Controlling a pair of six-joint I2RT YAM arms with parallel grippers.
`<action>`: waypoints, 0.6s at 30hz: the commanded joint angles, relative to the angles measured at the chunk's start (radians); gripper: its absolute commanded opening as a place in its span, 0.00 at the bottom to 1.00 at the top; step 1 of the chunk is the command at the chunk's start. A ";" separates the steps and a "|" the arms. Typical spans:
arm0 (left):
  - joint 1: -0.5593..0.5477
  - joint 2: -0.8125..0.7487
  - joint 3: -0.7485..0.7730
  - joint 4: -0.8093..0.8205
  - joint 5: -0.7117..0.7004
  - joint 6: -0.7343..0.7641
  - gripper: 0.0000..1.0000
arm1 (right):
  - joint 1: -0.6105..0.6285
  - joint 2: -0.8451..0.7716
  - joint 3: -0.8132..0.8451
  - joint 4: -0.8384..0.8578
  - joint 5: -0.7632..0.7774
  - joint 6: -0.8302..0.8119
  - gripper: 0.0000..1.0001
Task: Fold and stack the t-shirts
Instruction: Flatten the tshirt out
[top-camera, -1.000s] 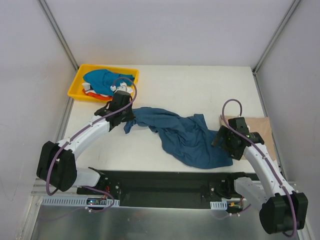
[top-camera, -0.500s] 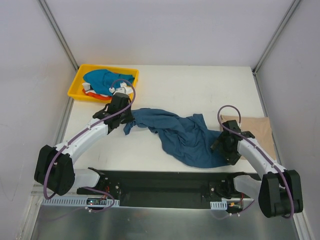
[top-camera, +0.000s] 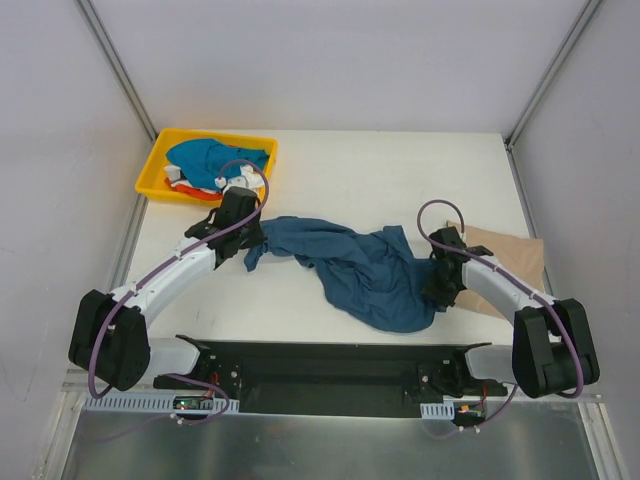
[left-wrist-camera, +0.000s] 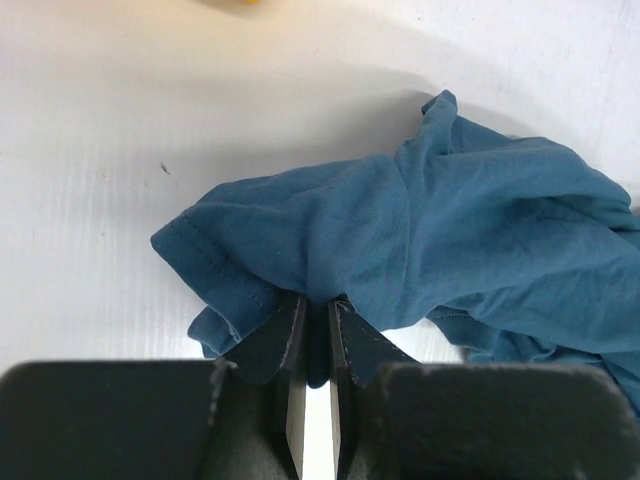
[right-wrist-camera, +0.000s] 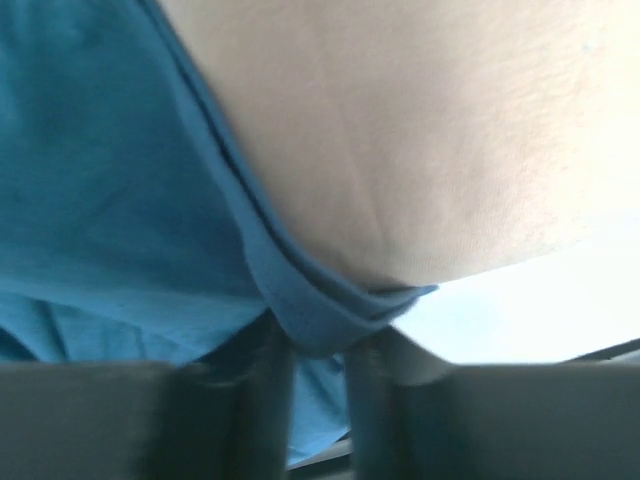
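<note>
- When you look down from the top, a big dark blue t-shirt (top-camera: 365, 270) lies crumpled on the white desk (top-camera: 380, 170), in the middle, near the front edge.
- The left hand (top-camera: 250, 243) is at the shirt's left end. The right hand (top-camera: 437, 292) is at its right end, down low on the cloth.
- A tan t-shirt (top-camera: 505, 262) lies flat at the right side of the desk, touching the blue one. The right arm reaches across it.
- A yellow tray (top-camera: 150, 183) sits at the far left corner of the desk. It holds a bright blue t-shirt (top-camera: 205, 158), with bits of white and orange-red cloth (top-camera: 178, 180) poking out beside it.
- From the left wrist, the left hand's fingers (left-wrist-camera: 268, 348) are almost closed, with only a thin gap. A fold of the dark blue t-shirt is pinched between them. The rest of the shirt spreads away to the right over the desk, and a stitched hem shows at its left.
- From the right wrist, the picture is blurry. The right hand's fingers (right-wrist-camera: 270, 400) are close together, and the rolled hem of the dark blue t-shirt is between them, not yet squeezed. The tan t-shirt fills the upper right, right up against the blue hem. A strip of white desk shows low on the right.
</note>
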 joint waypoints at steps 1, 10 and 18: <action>0.017 -0.004 0.005 0.017 -0.028 -0.003 0.00 | 0.026 0.036 0.015 0.052 0.049 -0.001 0.16; 0.026 -0.008 0.019 0.017 -0.015 0.016 0.00 | 0.048 -0.014 0.079 -0.041 0.133 -0.062 0.01; 0.028 -0.073 0.022 0.015 0.050 0.054 0.00 | 0.065 -0.208 0.155 -0.102 0.131 -0.191 0.01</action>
